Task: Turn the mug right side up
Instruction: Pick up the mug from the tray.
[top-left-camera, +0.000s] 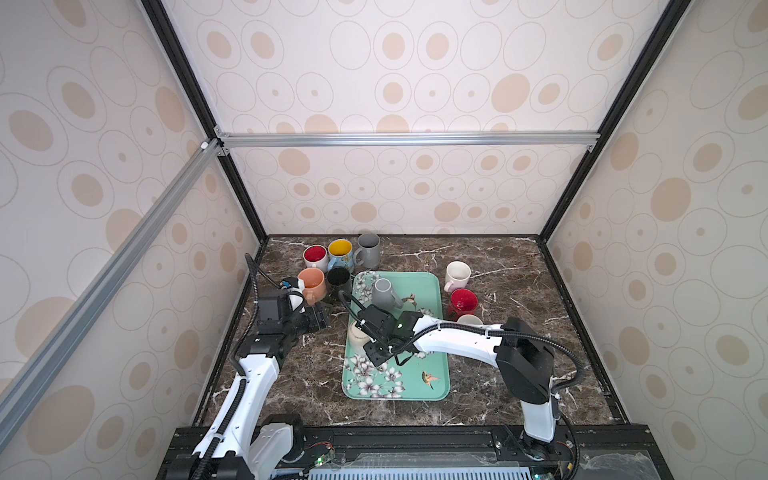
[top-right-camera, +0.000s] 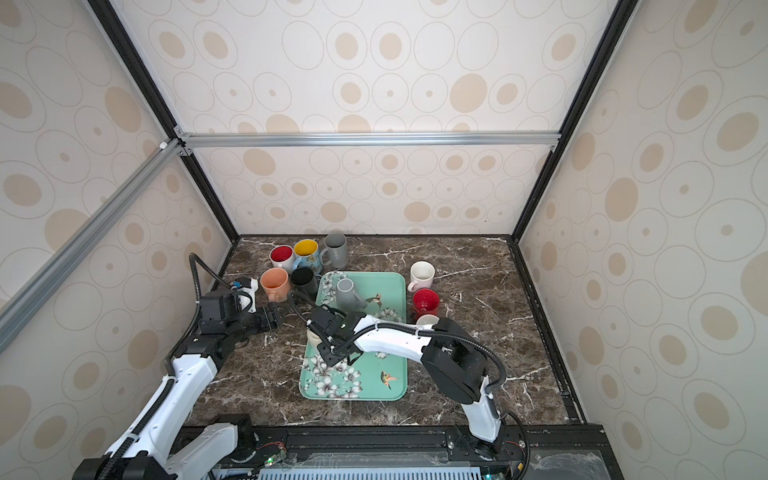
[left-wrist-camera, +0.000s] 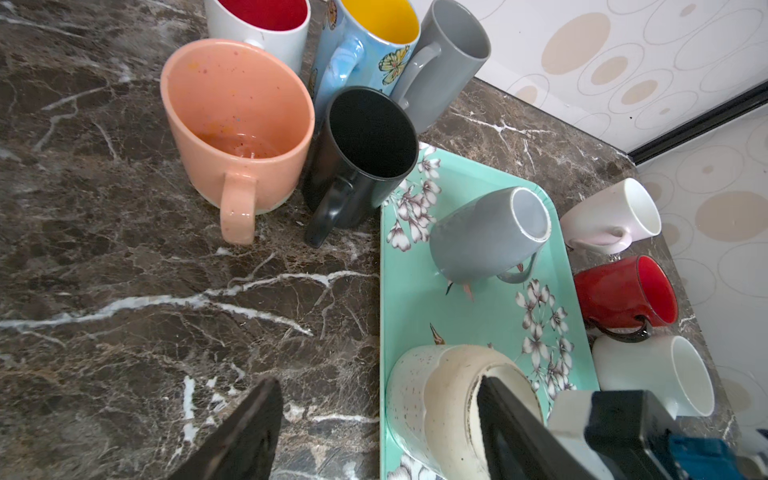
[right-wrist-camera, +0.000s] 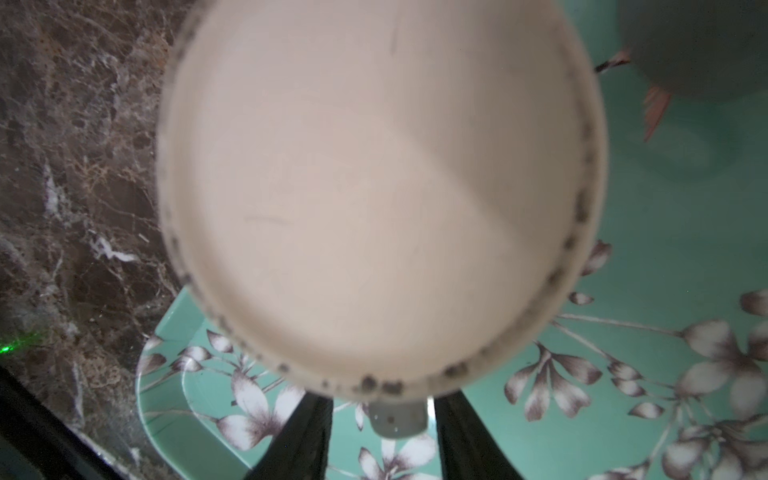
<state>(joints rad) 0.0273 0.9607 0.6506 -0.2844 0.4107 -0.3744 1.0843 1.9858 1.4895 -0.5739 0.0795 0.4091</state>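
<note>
Mug (right-wrist-camera: 374, 187), cream and speckled, stands upside down on the teal flowered tray (top-left-camera: 409, 376), close to its left edge and about halfway along, flat base facing up. The right pincer (right-wrist-camera: 384, 405) reaches over it from the right. Its fingers (right-wrist-camera: 307, 436) are apart and straddle the handle stub, with a sliver of gap on either side (no squeeze visible). The left pincer (top-left-camera: 322, 318) hovers over the marble worktop (top-left-camera: 498, 257) just left of the tray, jaws wide apart and empty.

Farther along the tray a grey mug (top-left-camera: 384, 293) is also upside down. Right of the tray, three upright mugs run away in a line: a white mug (top-left-camera: 469, 321), a red mug (top-left-camera: 463, 303), then a pinkish-white mug (top-left-camera: 457, 275).

Beyond the tray's far-left corner five more stand upright: a peach mug (top-left-camera: 311, 283) and a black mug (top-left-camera: 338, 278), then, at the back, a red-lined white mug (top-left-camera: 316, 257), a blue mug (top-left-camera: 340, 253) with a yellow inside, and a tall grey mug (top-left-camera: 369, 250).
</note>
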